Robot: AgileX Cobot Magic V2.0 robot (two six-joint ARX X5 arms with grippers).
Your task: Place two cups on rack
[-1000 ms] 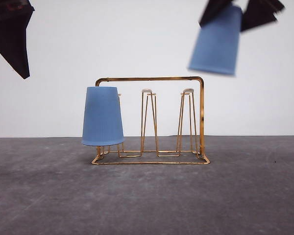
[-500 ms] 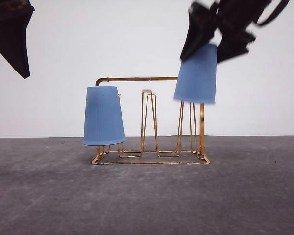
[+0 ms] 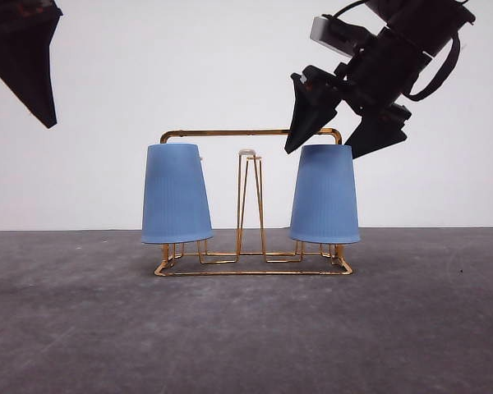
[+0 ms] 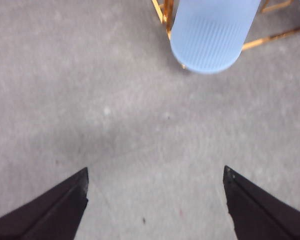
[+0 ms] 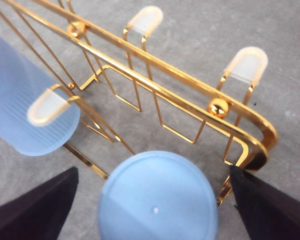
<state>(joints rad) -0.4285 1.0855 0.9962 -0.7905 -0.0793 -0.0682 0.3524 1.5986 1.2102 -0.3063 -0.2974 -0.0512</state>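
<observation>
Near cup (image 5: 157,197): light blue, upturned base showing, between the two dark fingertips (image 5: 35,207).
Far cup (image 5: 25,112): ribbed, inverted on the rack.
Rack (image 5: 190,97): gold wire, white-tipped prongs (image 5: 247,65) bare.
Surface (image 5: 230,25): grey.

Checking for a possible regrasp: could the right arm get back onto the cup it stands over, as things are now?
Probably yes. The right pincer hangs open just above the right-hand cup, one finger to each side, and the cup's closed base faces up with nothing over it. The rack handle bar runs close behind.
</observation>
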